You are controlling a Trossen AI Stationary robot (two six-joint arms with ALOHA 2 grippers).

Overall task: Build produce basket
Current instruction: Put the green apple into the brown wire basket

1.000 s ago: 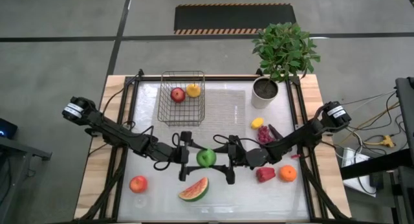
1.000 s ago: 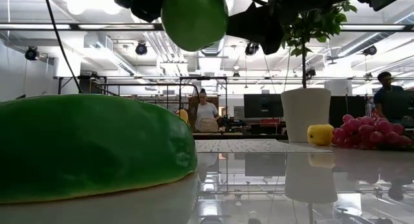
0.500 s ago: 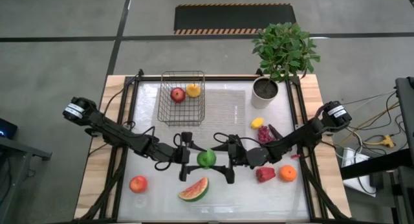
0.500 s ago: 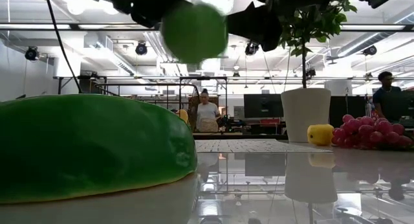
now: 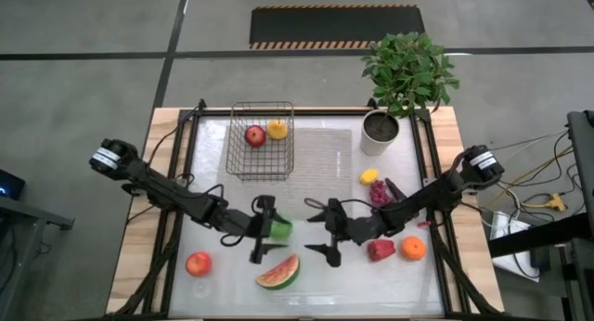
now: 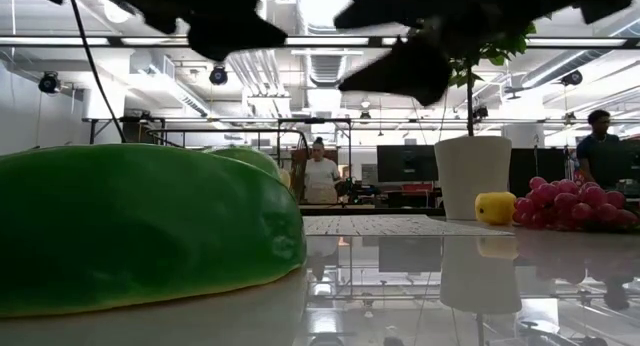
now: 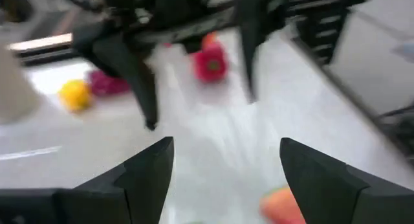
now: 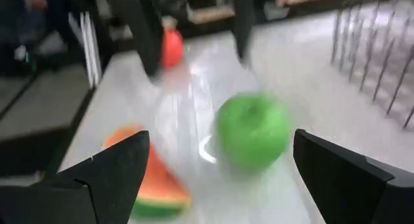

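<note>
Green apple (image 5: 279, 229) below left tool (image 5: 261, 229) fingers, right tool (image 5: 318, 230) wide apart.

Wire basket (image 5: 261, 139) holds a red apple (image 5: 254, 134) and lemon (image 5: 277, 129); green apple (image 5: 279, 229) below left gripper's (image 5: 264, 230) fingers.

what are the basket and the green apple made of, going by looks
Basket: thin dark metal wire, going by its open see-through grid. Green apple: probably smooth moulded plastic or foam, a toy, judging by its even bright colour and faint sheen; the blur leaves this open.
</note>
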